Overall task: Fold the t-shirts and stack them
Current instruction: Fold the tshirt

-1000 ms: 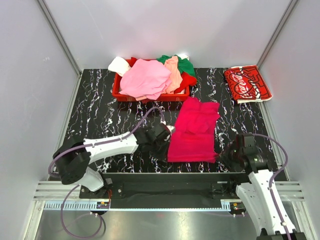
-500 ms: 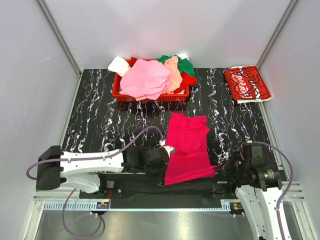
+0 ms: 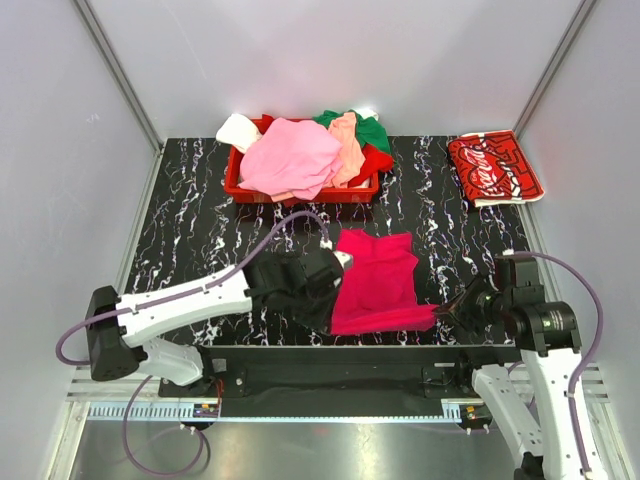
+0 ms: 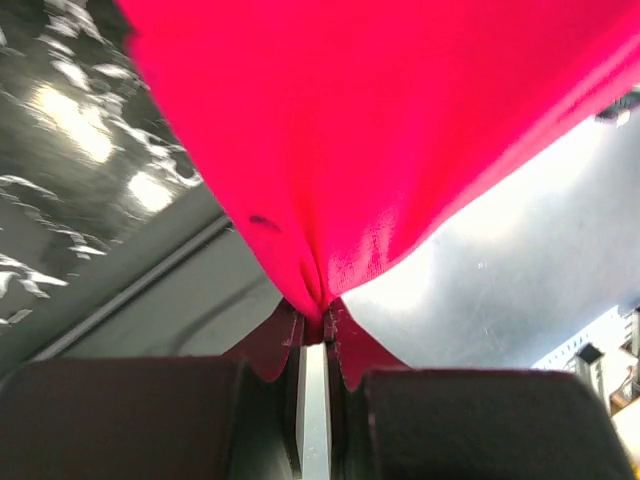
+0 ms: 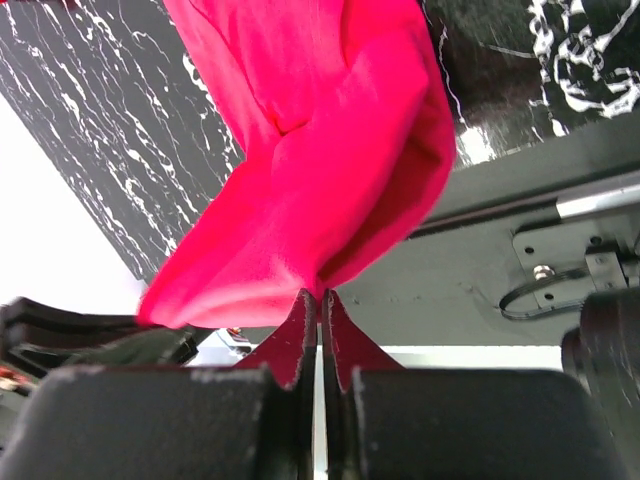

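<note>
The left fingers [image 4: 272, 348] and right fingers [image 5: 292, 340] each pinch a near corner of the magenta shirt [image 3: 375, 285]. With so little cloth in each grip, a corner could slip free, or uneven pulling could skew the fold. The shirt lies rumpled and partly doubled on the worktop [image 3: 200, 230], on the near side of the red basket [image 3: 235, 185].

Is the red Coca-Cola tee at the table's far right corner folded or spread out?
Folded: the Coca-Cola tee lies as a compact flat rectangle, white script facing up.

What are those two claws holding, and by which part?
The magenta t-shirt: the left gripper pinches its near-left edge, the right gripper its near-right corner.
</note>
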`<state>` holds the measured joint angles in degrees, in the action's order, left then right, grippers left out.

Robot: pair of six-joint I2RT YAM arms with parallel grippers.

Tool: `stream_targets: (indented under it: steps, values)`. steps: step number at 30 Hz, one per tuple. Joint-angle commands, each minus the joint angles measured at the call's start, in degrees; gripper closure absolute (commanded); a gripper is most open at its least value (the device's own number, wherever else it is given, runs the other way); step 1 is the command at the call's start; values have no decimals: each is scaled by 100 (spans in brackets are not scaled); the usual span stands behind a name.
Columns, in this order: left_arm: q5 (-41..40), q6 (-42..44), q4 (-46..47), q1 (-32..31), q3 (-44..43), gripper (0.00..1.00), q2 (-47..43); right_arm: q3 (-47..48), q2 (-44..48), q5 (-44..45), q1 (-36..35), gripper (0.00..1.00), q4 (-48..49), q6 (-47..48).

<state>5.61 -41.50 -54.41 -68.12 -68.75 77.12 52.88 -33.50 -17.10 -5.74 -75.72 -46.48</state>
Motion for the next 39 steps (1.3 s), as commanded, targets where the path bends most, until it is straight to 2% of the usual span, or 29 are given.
stream_targets:
  steps: [1, 8, 14, 20, 27, 39]
  values:
    - [335, 651, -421, 500, -472, 98, 22, 38, -201, 216, -6, 100, 531, 130]
    - [1091, 1398, -447, 1589, -990, 97, 505, -164, -718, 567, -6, 100, 1094, 218]
    - [1575, 1829, -500, 2126, -1604, 97, 1190, -86, -1544, 717, -6, 100, 1806, 341]
    - [1768, 2127, -693, 2601, -2300, 96, 1867, 371, -2449, 1024, -6, 100, 2281, 578]
    - [2014, 2427, -983, 3076, -3275, 96, 2868, 916, -3549, 1078, -6, 100, 2834, 763]
    - [2437, 2673, -1098, 3911, -4409, 93, 4564, 1707, -5429, 998, -6, 100, 3529, 903]
